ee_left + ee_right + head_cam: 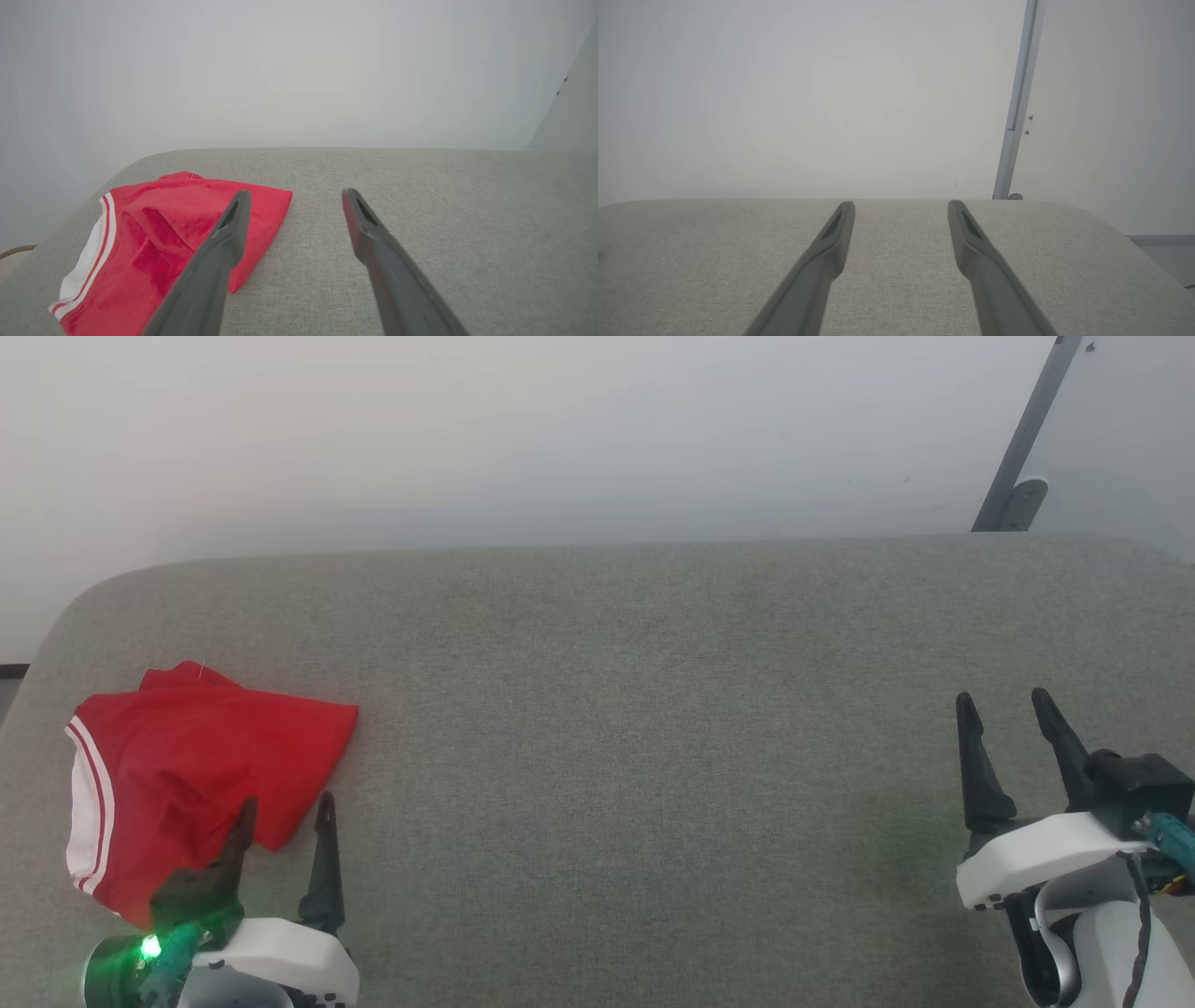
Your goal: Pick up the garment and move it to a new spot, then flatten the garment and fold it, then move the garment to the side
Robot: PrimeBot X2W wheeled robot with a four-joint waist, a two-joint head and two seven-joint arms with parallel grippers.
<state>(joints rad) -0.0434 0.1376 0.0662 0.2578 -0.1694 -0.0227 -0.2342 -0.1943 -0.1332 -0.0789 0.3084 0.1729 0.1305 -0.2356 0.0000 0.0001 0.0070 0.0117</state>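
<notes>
The garment [205, 775] lies in the lower left of the head view, near the left edge of the grey desk [607, 709]. It is a loose red heap, with a white-and-red striped band along its left side. The left jaws stand wide apart at the bottom left of this view and hold nothing. In the left wrist view one finger [219, 252] crosses in front of the garment [154, 233] and the other is before bare desk. I cannot tell if the finger touches the cloth. The right jaws are in the lower right of the head view, also wide and empty, well apart from the garment. A grey metal bar [1027, 429] leans on the wall at the upper right.
</notes>
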